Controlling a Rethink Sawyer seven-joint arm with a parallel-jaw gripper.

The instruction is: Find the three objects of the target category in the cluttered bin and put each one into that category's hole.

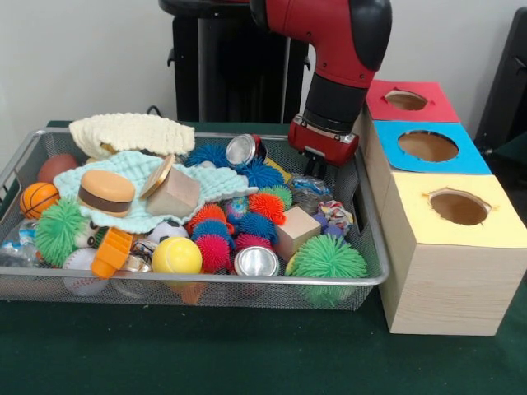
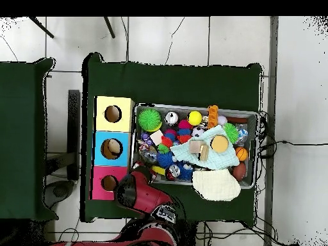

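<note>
Front view shows the red and black arm (image 1: 333, 49) coming down at the far right corner of the wire bin (image 1: 362, 280), its tool (image 1: 317, 169) dipping just inside the mesh beside a clear crinkly bag (image 1: 311, 191). Whether the tool is apart or together I cannot tell, since the mesh and clutter hide its tips.

Just left of the tool lies a tipped silver can (image 1: 244, 150) among blue spiky balls (image 1: 262, 174). Nearer sit orange and red spiky balls (image 1: 268, 206), a plain wooden block (image 1: 295, 232), a second can (image 1: 256, 262) end-on, and a large green spiky ball (image 1: 328, 258) at the near right corner. A yellow ball (image 1: 176, 256) rests at the near rim.

Further left, a toy hamburger (image 1: 106, 192) lies on a mint cloth (image 1: 132, 216), near another wooden block (image 1: 173, 193) with a round lid leaning on it. A cream knitted cloth (image 1: 132, 132) hangs over the far rim. At the left end are a small basketball (image 1: 38, 198), a second green spiky ball (image 1: 59, 230) and an orange plastic piece (image 1: 110, 251).

Right of the bin, touching it, stand three wooden boxes in a row on the green table (image 1: 165, 354): yellow-topped box (image 1: 453, 247) nearest, blue-topped box (image 1: 428, 148) in the middle, red-topped box (image 1: 409, 100) farthest, each with a round hole.

Overhead, the arm (image 2: 144, 192) reaches over the corner of the bin (image 2: 258, 147) next to the red-topped box (image 2: 107, 182).
</note>
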